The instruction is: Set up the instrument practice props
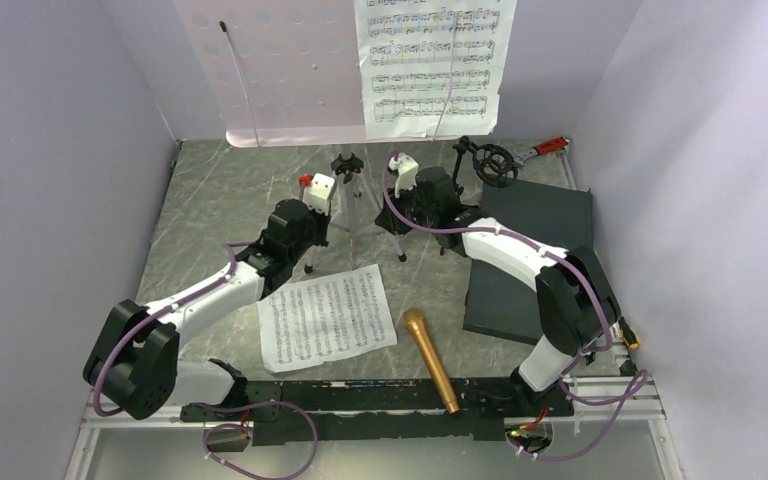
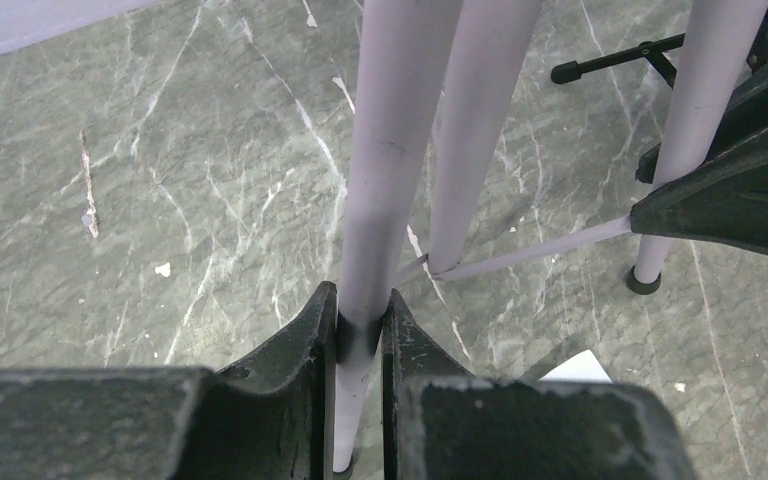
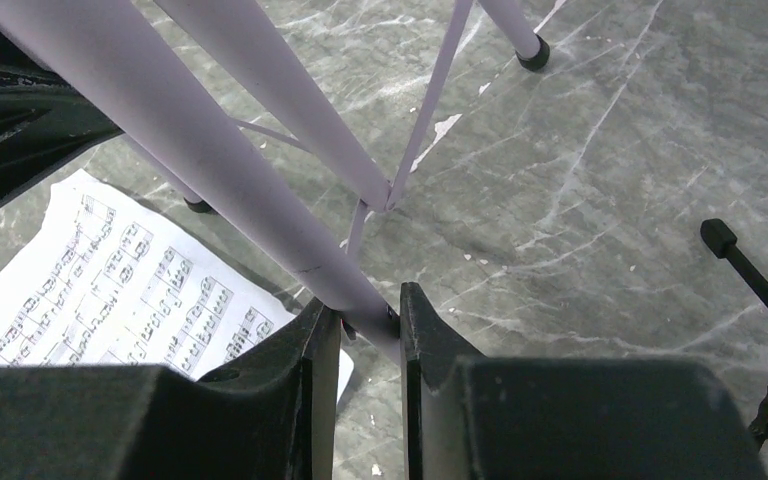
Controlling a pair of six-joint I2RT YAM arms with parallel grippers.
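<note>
Ringing stand legs (image 2: 380,150): sheet (image 1: 327,318), mic tripod (image 1: 490,165), slab (image 1: 535,215).

I am seeing the music stand (image 1: 290,70) standing at the back middle of the table (image 1: 210,200), with one music sheet (image 1: 430,65) resting on the right of its desk. The second music sheet (image 1: 328,318) is lying flat in front of its legs, with the microphone (image 1: 432,358) lying just right of it. The mic stand (image 1: 490,165) is sitting at the back right, at the far edge of the slab (image 1: 530,215), and the wrench (image 1: 550,147) is lying behind both.

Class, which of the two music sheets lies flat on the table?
The sheet just left of the microphone, toward the near edge; the other sheet is propped up on the stand.
</note>
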